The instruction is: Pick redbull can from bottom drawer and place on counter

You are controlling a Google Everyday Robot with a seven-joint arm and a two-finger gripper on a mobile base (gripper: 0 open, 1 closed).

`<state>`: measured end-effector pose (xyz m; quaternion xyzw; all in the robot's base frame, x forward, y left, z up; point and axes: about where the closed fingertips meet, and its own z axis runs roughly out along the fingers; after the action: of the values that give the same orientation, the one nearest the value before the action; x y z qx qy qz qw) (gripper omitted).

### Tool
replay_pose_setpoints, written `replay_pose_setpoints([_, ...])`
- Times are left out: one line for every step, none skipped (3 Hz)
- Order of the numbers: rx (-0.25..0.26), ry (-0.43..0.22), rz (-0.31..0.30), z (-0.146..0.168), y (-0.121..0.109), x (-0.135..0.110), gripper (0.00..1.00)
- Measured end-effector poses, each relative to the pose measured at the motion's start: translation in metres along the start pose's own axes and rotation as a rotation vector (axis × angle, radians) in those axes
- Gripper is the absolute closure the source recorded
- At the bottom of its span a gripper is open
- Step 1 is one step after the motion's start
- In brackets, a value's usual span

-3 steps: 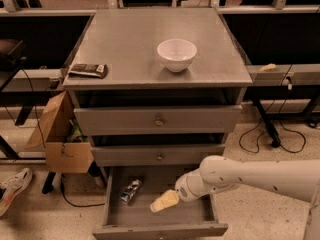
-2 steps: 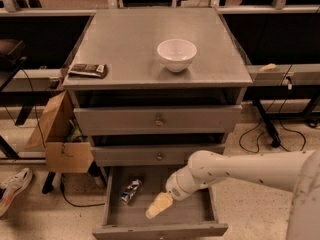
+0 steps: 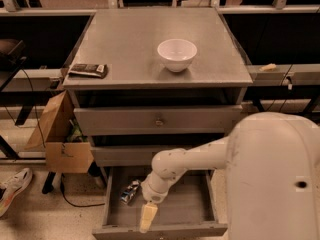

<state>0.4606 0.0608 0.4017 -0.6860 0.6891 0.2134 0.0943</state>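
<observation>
The grey surface (image 3: 125, 34) carries a white bowl (image 3: 176, 54) near its middle and a dark packet (image 3: 88, 70) at its front left corner. Below it the bottom drawer (image 3: 187, 209) is open, and the can (image 3: 130, 192) lies by the drawer's left wall. The tool (image 3: 148, 217) hangs over the drawer's front edge, near the can; I cannot tell how wide it is. A cardboard box (image 3: 60, 144) and a shoe (image 3: 12, 189) sit on the floor to the left.

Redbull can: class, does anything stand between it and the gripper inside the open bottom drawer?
Nothing visible does. The redbull can lies at the left of the bottom drawer. The gripper hangs just right of it, nearer the drawer front, with only bare drawer floor between them.
</observation>
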Motion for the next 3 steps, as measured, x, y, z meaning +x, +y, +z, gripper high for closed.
replay_pose_setpoints([-0.004, 0.012, -0.062, 0.0045, 0.0002, -0.002, 0.0])
replay_pose_setpoints([-0.004, 0.012, -0.062, 0.0046, 0.0001, -0.002, 0.0])
replay_pose_setpoints([-0.014, -0.002, -0.176, 0.0137, -0.0037, -0.0078, 0.0])
